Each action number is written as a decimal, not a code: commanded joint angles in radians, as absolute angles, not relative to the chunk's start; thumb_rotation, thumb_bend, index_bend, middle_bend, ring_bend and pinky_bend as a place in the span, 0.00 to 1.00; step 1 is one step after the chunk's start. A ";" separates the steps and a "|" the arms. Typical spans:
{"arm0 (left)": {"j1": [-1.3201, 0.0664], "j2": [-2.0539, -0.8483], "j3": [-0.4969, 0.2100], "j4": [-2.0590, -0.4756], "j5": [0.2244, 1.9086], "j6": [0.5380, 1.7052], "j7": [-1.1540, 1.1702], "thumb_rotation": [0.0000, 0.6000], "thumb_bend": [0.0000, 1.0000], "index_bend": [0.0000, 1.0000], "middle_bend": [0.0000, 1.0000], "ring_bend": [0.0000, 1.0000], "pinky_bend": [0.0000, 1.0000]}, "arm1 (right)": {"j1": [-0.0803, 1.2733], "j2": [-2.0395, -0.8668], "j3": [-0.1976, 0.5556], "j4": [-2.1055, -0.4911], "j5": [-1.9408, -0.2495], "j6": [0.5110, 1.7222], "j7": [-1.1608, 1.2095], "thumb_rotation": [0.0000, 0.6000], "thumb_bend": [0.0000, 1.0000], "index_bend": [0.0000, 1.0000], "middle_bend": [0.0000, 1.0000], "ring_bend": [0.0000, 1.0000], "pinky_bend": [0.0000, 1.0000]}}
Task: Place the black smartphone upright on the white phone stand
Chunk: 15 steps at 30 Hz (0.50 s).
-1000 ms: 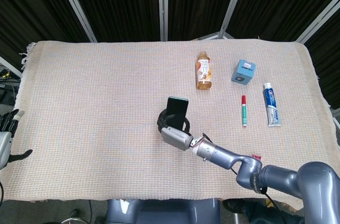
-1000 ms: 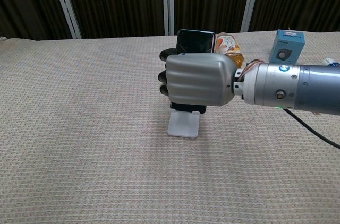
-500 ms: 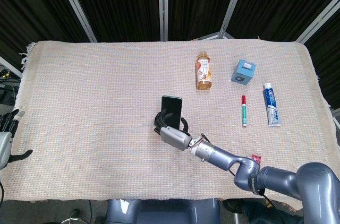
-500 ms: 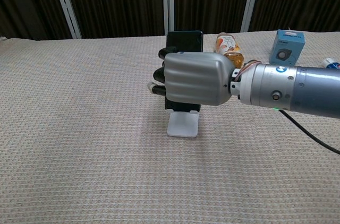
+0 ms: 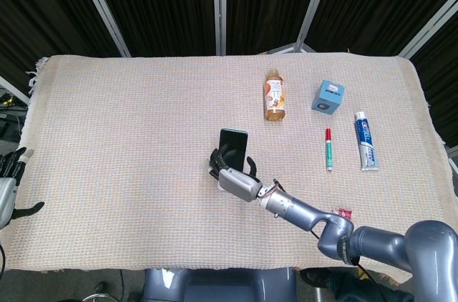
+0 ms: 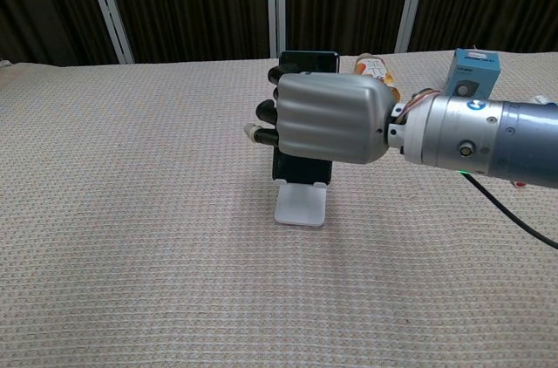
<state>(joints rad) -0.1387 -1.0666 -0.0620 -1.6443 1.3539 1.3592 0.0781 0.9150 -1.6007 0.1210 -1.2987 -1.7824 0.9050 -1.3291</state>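
The black smartphone (image 6: 303, 61) stands upright, its lower edge on the white phone stand (image 6: 301, 208) in the middle of the cloth. My right hand (image 6: 330, 116) has let go of it but is still at its near side, with fingers (image 6: 261, 112) wrapped round its left edge and loosely spread. From above, the smartphone (image 5: 232, 144) rises just beyond the right hand (image 5: 237, 177), which hides the stand. My left hand (image 5: 8, 182) hangs off the table's left edge, holding nothing, fingers apart.
A beige woven cloth (image 5: 129, 123) covers the table. At the back right lie an orange drink bottle (image 5: 274, 96), a blue box (image 5: 328, 96), a red marker (image 5: 328, 148) and a toothpaste tube (image 5: 366, 140). A small red item (image 5: 343, 211) sits by my right forearm.
The right hand shifted the phone left, then slightly right, over the stand. Its fingers have gone from tightly curled to loosely spread around the phone. The left hand has not moved.
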 commanded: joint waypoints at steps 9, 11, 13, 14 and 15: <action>-0.130 -1.051 -0.055 -1.657 1.392 1.383 0.042 1.00 0.00 0.00 0.00 0.00 0.00 | 0.830 -1.430 0.149 -1.478 -1.801 1.088 -1.273 1.00 0.11 0.14 0.25 0.51 0.38; -0.127 -1.046 -0.053 -1.659 1.404 1.392 0.031 1.00 0.00 0.00 0.00 0.00 0.00 | 0.799 -1.391 0.151 -1.508 -1.791 1.128 -1.250 1.00 0.11 0.13 0.25 0.51 0.37; -0.122 -1.043 -0.049 -1.660 1.422 1.406 0.019 1.00 0.00 0.00 0.00 0.00 0.00 | 0.736 -1.337 0.151 -1.544 -1.759 1.204 -1.196 1.00 0.11 0.13 0.24 0.49 0.33; -0.121 -1.042 -0.048 -1.660 1.429 1.410 0.013 1.00 0.00 0.00 0.00 0.00 0.00 | 0.707 -1.320 0.148 -1.557 -1.746 1.237 -1.166 1.00 0.11 0.12 0.23 0.48 0.31; -0.121 -1.041 -0.047 -1.661 1.436 1.412 0.006 1.00 0.00 0.00 0.00 0.00 0.00 | 0.679 -1.309 0.145 -1.567 -1.728 1.268 -1.131 1.00 0.10 0.12 0.22 0.46 0.27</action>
